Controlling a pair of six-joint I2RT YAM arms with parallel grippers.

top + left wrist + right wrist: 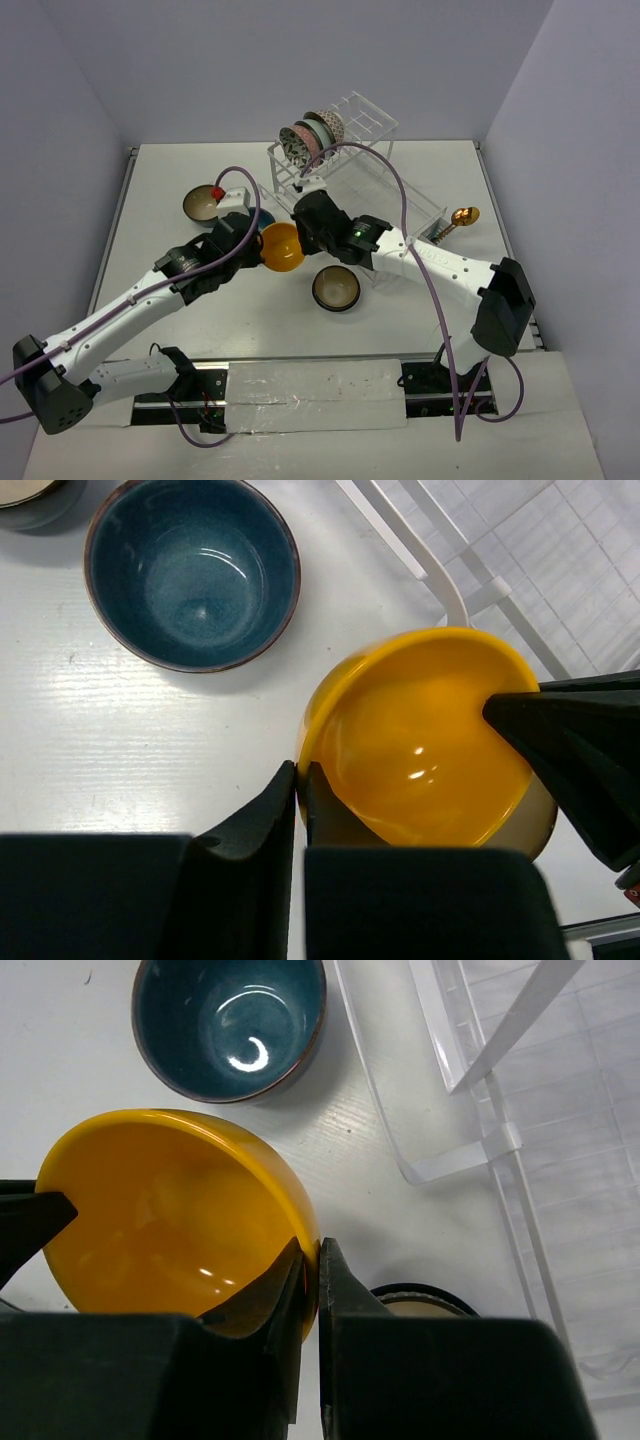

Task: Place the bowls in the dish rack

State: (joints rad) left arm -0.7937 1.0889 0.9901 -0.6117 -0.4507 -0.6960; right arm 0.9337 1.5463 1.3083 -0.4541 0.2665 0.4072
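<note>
Yellow bowl (281, 247) looks lifted over mid-table, its rim pinched on one side by the left gripper (300, 780) and on the other by the right gripper (310, 1257) (a handover, probably). Dish rack (375, 115) at the far edge carries roughly three standing bowls (310, 135). Left to load: this one, the blue bowl (190, 575), the brown bowl (336, 288) and a dark bowl (202, 204) toward the left edge.
</note>
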